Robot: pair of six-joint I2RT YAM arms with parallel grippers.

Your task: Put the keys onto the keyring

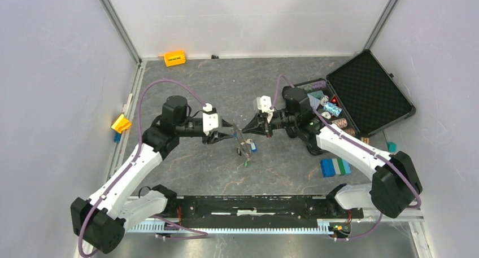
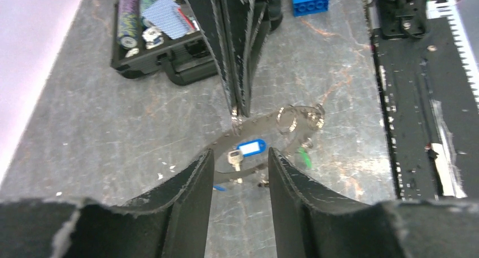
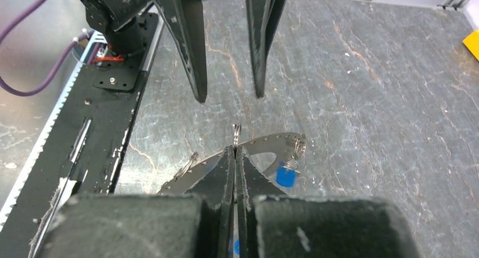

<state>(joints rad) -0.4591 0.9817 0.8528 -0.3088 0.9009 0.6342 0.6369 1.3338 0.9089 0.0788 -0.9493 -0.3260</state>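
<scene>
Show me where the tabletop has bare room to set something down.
Bare: the far strip between the orange block and the open black foam-lined case; the near patch before the black base rail. Crowded: centre, where the left gripper and right gripper meet the jagged silvery keyring.

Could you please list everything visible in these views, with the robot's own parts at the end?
keyring: one, silvery, table centre
keys: at least two, silver with blue and green tags, just under the keyring
case: one, black, open, far right
chips: several stacks, striped mixed colours, inside the case
orange block: one, orange, by the far wall
yellow block: one, yellow, left table edge
bricks: one cluster, blue, green and white, near right
table: one, grey marbled
left gripper: one, black, open, facing the keyring
right gripper: one, black, shut on the keyring's edge
</scene>
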